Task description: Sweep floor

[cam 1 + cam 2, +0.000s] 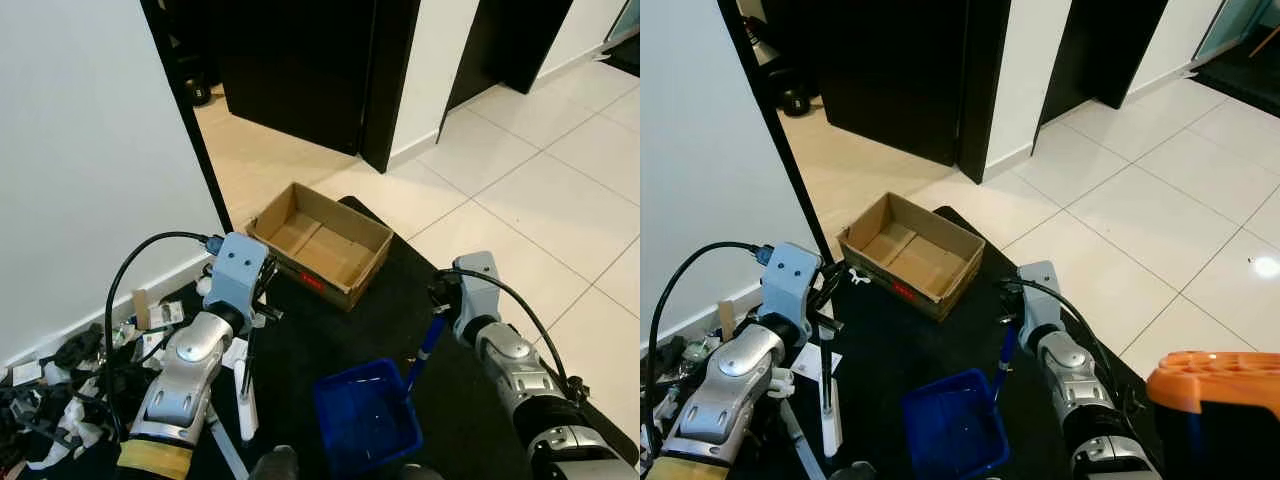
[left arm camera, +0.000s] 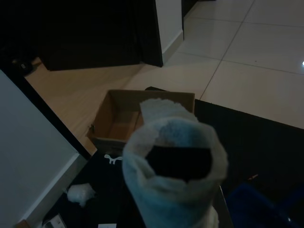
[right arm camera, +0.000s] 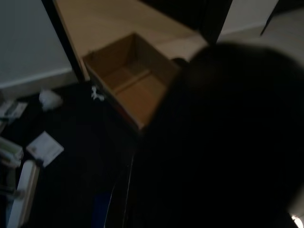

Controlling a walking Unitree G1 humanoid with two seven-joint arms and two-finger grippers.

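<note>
My left gripper (image 1: 258, 300) is shut on a white brush handle (image 1: 246, 395) that runs down toward the black mat (image 1: 400, 270). In the left wrist view the handle's padded white end (image 2: 173, 175) sits right in front of the lens. My right gripper (image 1: 438, 300) is shut on the blue handle (image 1: 425, 350) of a blue dustpan (image 1: 365, 415), which rests on the mat between my arms. Paper scraps and crumpled white litter (image 1: 60, 400) lie along the wall at the left. A crumpled white piece (image 2: 78, 194) and a paper slip (image 3: 45, 147) lie on the mat.
An open, empty cardboard box (image 1: 320, 245) stands on the mat's far edge. A white wall (image 1: 90, 150) rises at the left, with dark doorways (image 1: 300, 60) beyond. Pale tiles (image 1: 540, 180) spread to the right. An orange object (image 1: 1215, 385) juts in at the lower right.
</note>
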